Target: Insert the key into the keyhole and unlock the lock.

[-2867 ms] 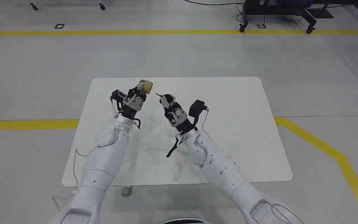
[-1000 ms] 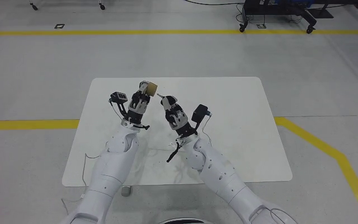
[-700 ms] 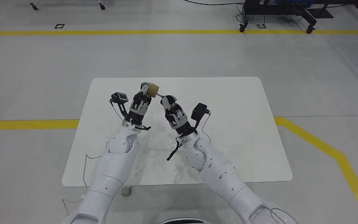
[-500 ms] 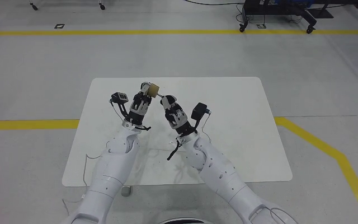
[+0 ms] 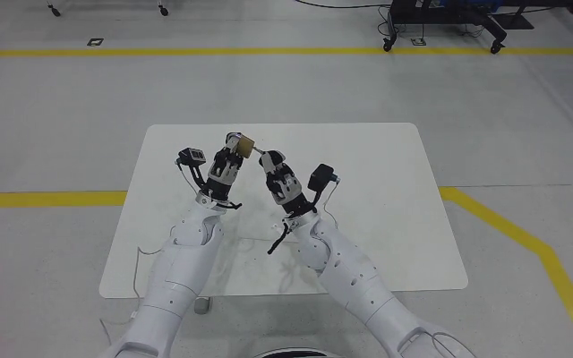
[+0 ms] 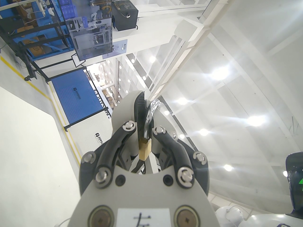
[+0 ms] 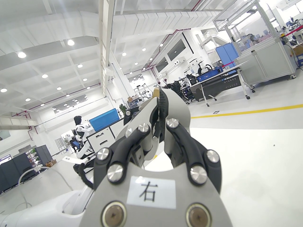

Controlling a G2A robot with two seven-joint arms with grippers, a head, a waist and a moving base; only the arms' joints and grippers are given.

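Padlock: a brass padlock (image 5: 243, 145) is held in the air above the far-left part of the white surface (image 5: 385, 206), touching nothing below it. In the left wrist view its brass body (image 6: 144, 151) sits between the two fingers, with a silvery metal loop rising along the fingertips.

Key: a thin silvery key (image 5: 258, 153) points at the padlock from the robot's right. Its tip is at the padlock's near face. Whether it is inside the keyhole cannot be told.

Left tool: the left tool (image 5: 235, 150) is clamped on the padlock, its fingers closed tight against it (image 6: 146, 100), and angled up and away from the robot.

Right tool: the right tool (image 5: 265, 158) pinches the key with almost no gap between its fingers. In the right wrist view a small brass-coloured piece shows at its closed tips (image 7: 159, 95).

Arms: both forearms rise from the near edge of the surface and meet close together over its far-left part, the two tools just beside each other.

Surroundings: a pale grey floor (image 5: 501, 98) with yellow lines (image 5: 269, 51) lies around the surface.
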